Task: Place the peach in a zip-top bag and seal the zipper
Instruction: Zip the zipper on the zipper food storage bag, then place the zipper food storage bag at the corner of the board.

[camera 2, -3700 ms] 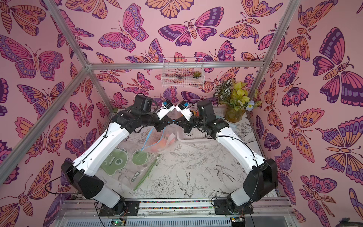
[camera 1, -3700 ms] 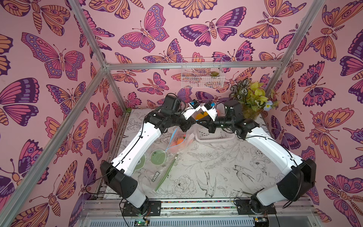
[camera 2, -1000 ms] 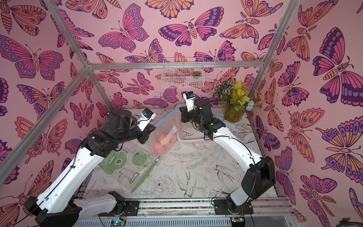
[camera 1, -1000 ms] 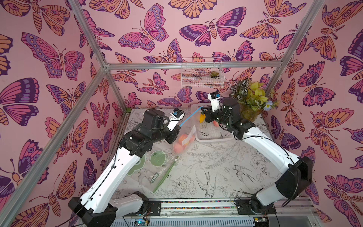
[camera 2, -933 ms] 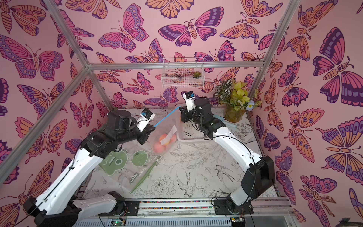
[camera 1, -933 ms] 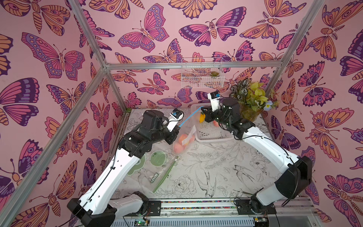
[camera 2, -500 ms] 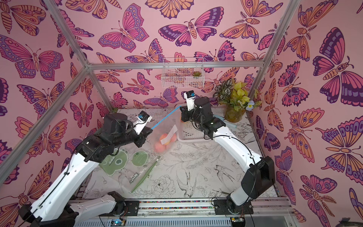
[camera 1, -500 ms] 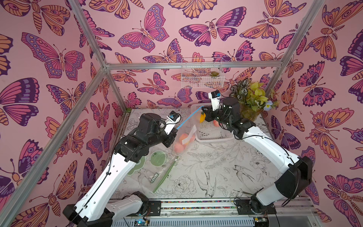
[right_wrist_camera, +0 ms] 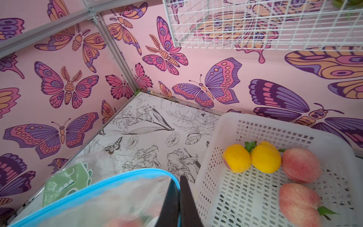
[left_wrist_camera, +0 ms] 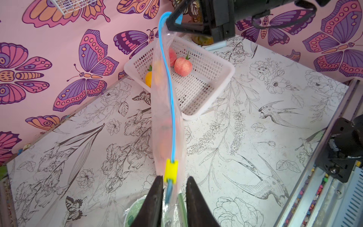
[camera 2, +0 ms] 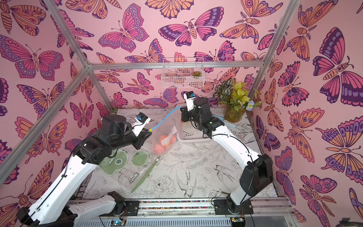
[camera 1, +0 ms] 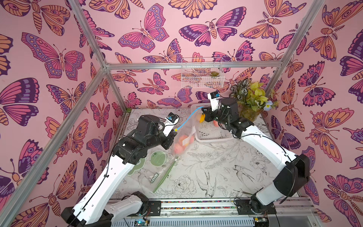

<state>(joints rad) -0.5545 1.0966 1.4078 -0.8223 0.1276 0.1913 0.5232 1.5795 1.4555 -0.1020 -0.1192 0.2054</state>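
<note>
**Sealing stage, top views and both wrist views.** My right pincer (right_wrist_camera: 178,177) is clamping one top corner of the zip-top bag (left_wrist_camera: 167,121), with its jaws pressed together on the blue zipper track (left_wrist_camera: 170,88). My left pincer (left_wrist_camera: 173,179) is standing partly open at the opposite end. Its two fingers are flanking the track's tail just past the yellow slider (left_wrist_camera: 171,170) and gripping nothing.

The bag is hanging slack between my two arms, over the table (camera 1: 225,176) and just beside the white basket (camera 1: 214,138) — whether its bottom is touching the table I cannot tell. Several peaches are sitting in the bag's sagging bottom, showing pink-orange through the plastic.

Loose peaches (right_wrist_camera: 300,165) and yellow fruit (right_wrist_camera: 265,157) are lying in the basket. A second bag (camera 1: 157,159), green-printed, is lying flat on the table by my left arm.
</note>
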